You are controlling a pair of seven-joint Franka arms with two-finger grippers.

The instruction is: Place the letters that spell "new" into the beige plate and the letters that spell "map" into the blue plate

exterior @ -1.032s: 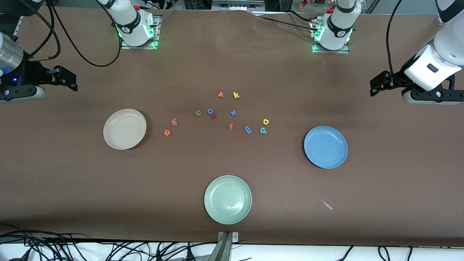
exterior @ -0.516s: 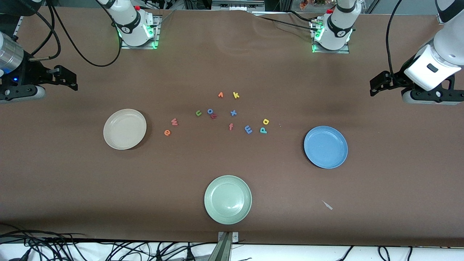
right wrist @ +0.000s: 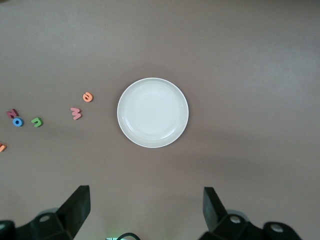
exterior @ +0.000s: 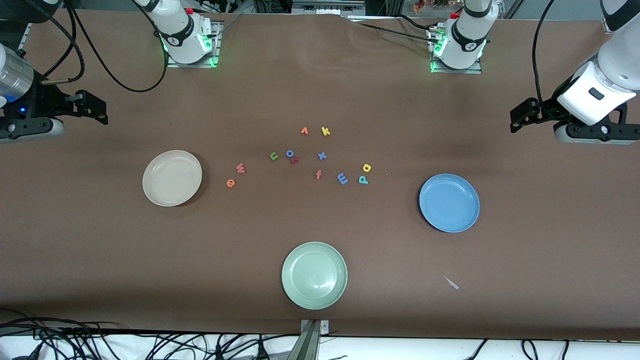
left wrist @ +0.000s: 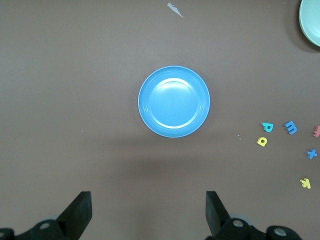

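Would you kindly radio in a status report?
Both end effectors open, waiting: left, right. Small foam letters on table. Round beige plate, round blue plate unfilled. Nothing obstructing.

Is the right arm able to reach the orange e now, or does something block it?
Probably yes. The orange e lies bare on the table beside the beige plate, toward the right arm's end, with only the pinkish w close by. The right gripper hangs open over the table's edge, holding nothing.
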